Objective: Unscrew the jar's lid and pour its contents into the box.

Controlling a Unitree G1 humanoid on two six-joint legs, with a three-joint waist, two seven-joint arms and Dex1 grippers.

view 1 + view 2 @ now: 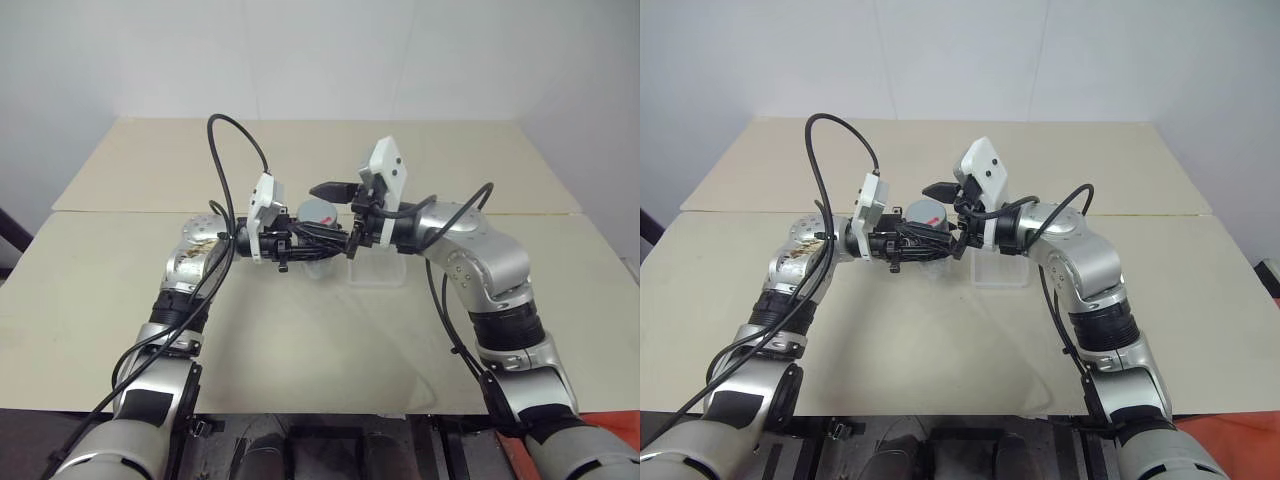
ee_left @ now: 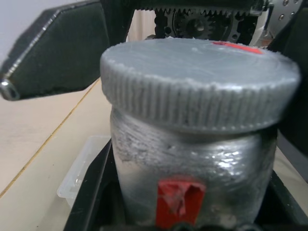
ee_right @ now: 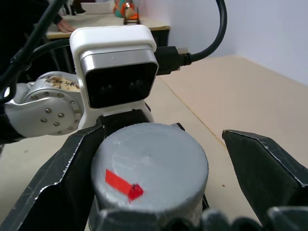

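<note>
Near edge of the table (image 1: 300, 350) is bare beige top; both arms reach in over it and meet mid-table, above the surface.

L gripper (image 1: 318, 236) comes in from the left, pointing right, clenched on the jar (image 2: 192, 168). Jar is held upright off the table, about centre of the scene, just left of and above the box. Lid (image 2: 199, 82) is on the jar, ribbed rim, silvery-grey like the body. Red tape mark low on the jar's side (image 2: 179, 202) and a second red strip on the lid top (image 3: 123, 184); no readable writing on either, no brand seen.

R gripper (image 3: 161, 163) comes in from the right, pointing left, jaws spread wide w/ one finger each side of the lid. Left-hand finger in the R wrist view (image 3: 67, 178) is right at the lid's rim; can't tell if it touches. The other finger (image 3: 262, 168) stands clear, w/ a gap to the lid. So R is released, nothing held.

Box (image 1: 378, 270) sits on the table just under and right of the jar, clear plastic, partly hidden by the R gripper and wrist. Contents can't be seen.

Around: black cables (image 1: 235, 140) loop up from both wrists; white camera housings (image 1: 385, 170) on each wrist crowd the space over the jar. A seam in the tabletop (image 1: 130, 211) runs left-right behind the arms; far half of table bare. Far off in R wrist view, another table w/ small coloured objects (image 3: 126, 9), too small to tell.
</note>
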